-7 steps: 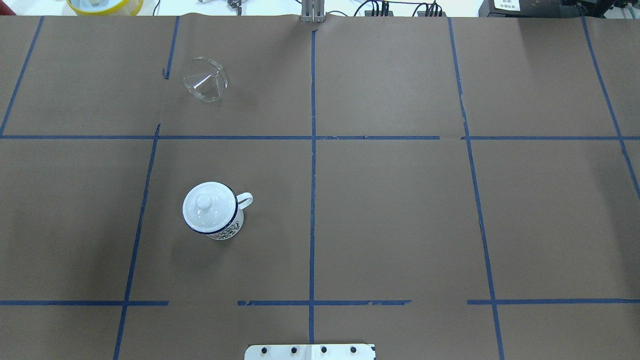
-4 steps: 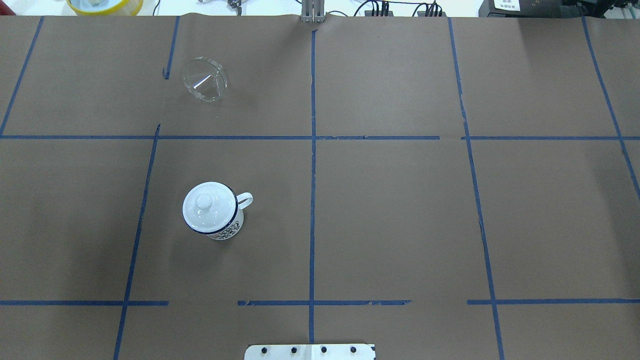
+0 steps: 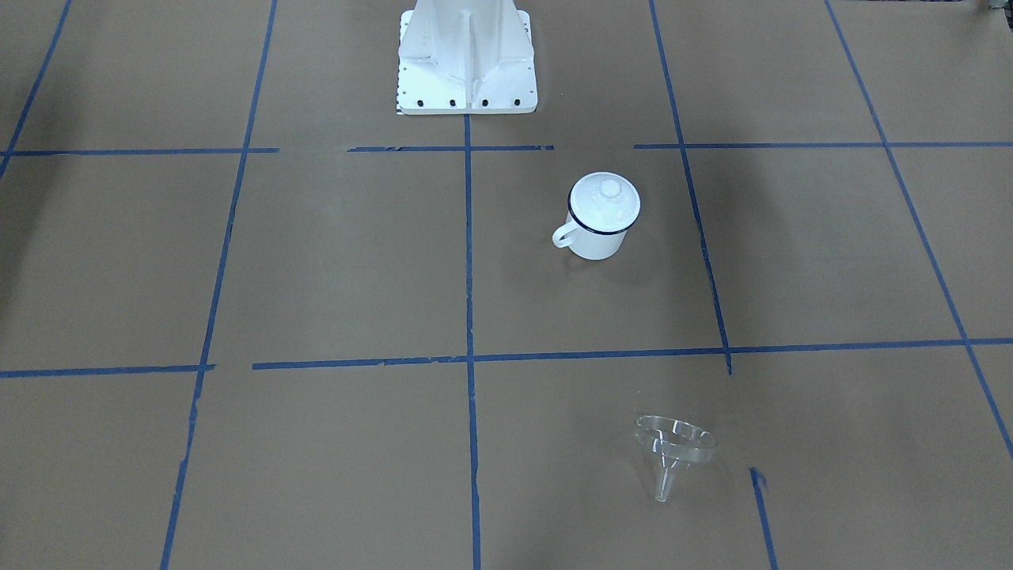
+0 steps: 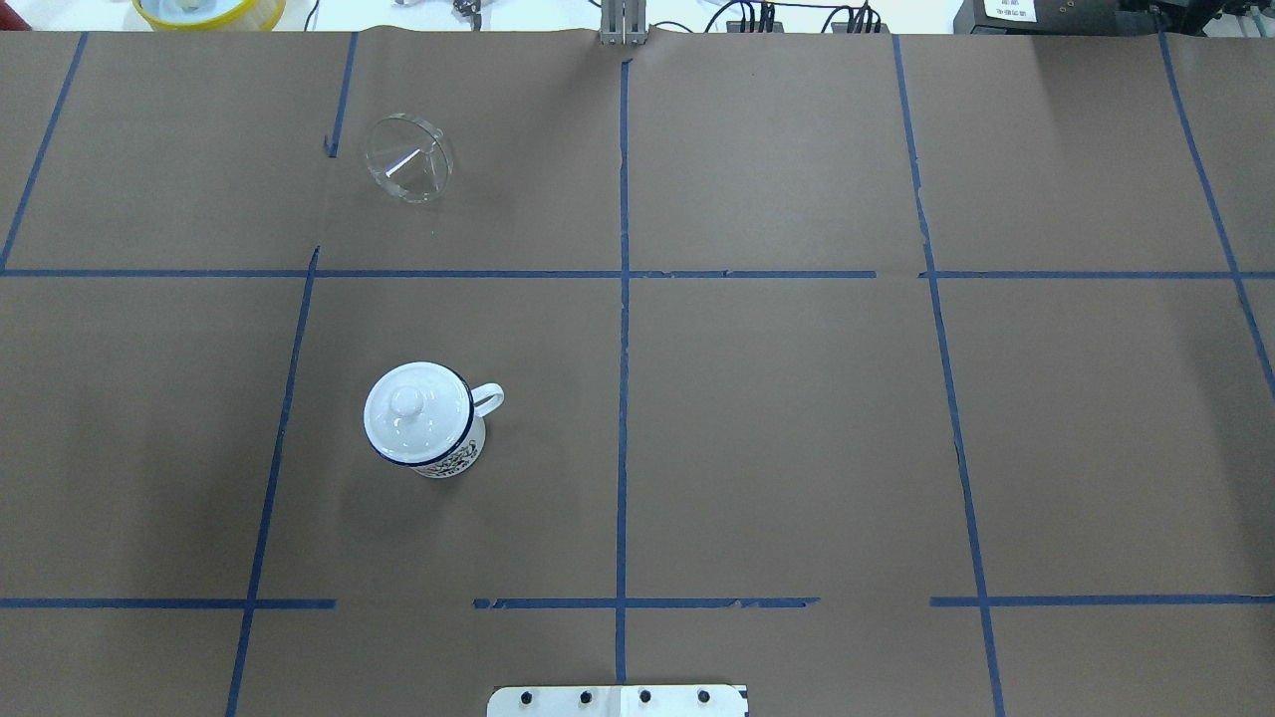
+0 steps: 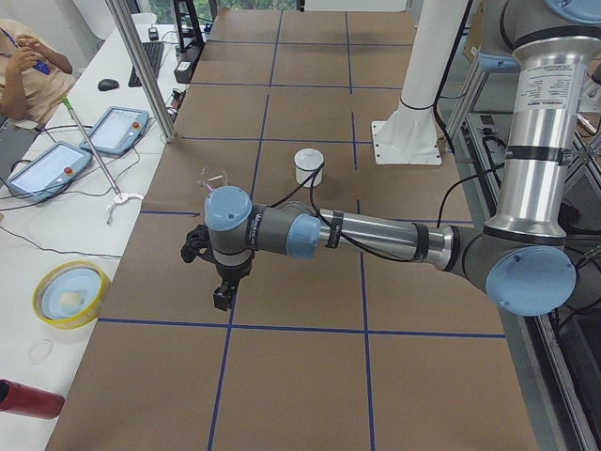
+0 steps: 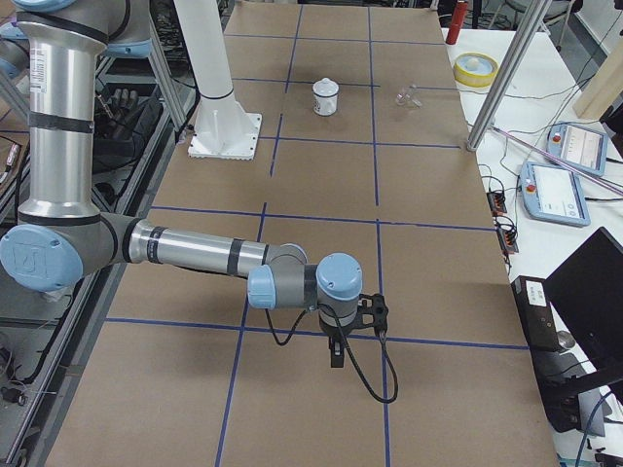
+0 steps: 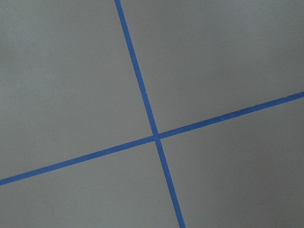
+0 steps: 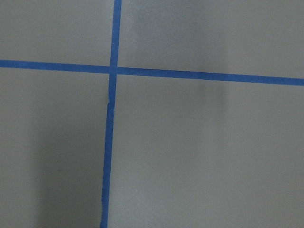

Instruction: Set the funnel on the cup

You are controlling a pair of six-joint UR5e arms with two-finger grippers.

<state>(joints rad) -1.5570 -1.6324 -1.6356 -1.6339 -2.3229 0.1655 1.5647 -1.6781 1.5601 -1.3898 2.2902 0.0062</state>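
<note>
Funnel (image 4: 408,159) first: it lies tipped on its side on the far left part of the table (image 4: 797,398). It is so clear that the brown paper shows through, and only the rim and the thin spout catch the light. From the front view (image 3: 675,447) the spout points toward the operators' side. The cup (image 4: 450,456) stands upright, well apart from the funnel and nearer the robot. Its mouth is hidden under a white lid (image 4: 413,410) with a knob. A dark print on the cup's near side peeks out below the rim, too small to read.

Now the arms. The left gripper (image 5: 223,299) hangs well above the paper beside a tape line (image 5: 222,366). It is a small dark shape, and I cannot tell how far its jaws are parted, but they hold nothing. It is the same with the right gripper (image 6: 337,358) at the other end of the table. Both wrist cameras give just paper and crossing tape.
</note>
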